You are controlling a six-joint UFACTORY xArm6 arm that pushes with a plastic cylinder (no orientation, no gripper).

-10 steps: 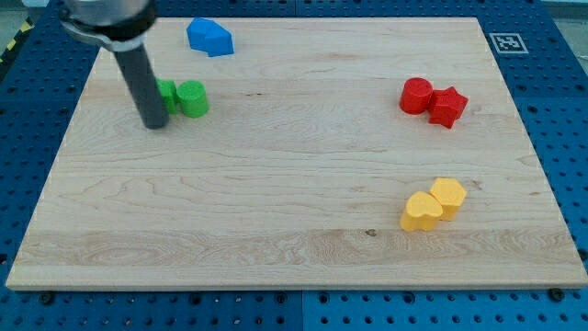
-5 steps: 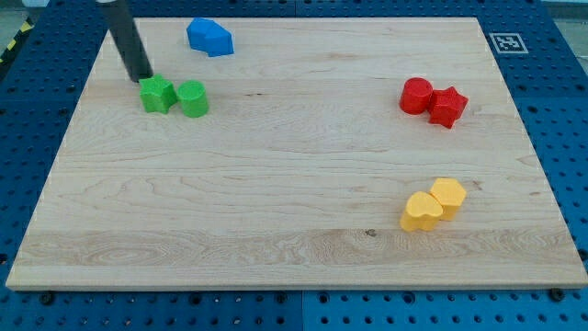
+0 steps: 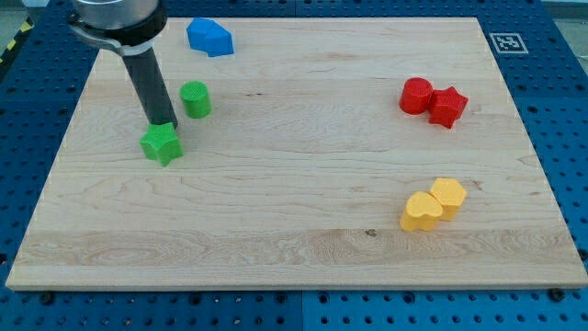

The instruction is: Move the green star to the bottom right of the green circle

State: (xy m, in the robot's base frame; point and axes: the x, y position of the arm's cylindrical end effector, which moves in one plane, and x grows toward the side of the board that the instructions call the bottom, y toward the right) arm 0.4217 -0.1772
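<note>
1. my tip (image 3: 165, 124) sits at the upper edge of the green star (image 3: 162, 144), touching it or all but touching; the dark rod rises from there toward the view's top left
2. there are no jaws on this arm, only the straight rod, so nothing is pinched or spread
3. the green star lies on the wooden desk (image 3: 294, 230) in its left part, below and slightly to the view's left of the green circle (image 3: 195, 98); the two blocks are apart, with bare wood between them
4. the green star is therefore at the bottom left of the green circle, not at its bottom right
5. two blue blocks touching each other lie near the desk's top edge, above the green circle
6. a red circle (image 3: 416, 96) and a red star (image 3: 447, 106) touch each other at the view's right
7. lower on the right, a yellow heart (image 3: 421, 212) and a yellow hexagon (image 3: 448, 197) sit pressed together
</note>
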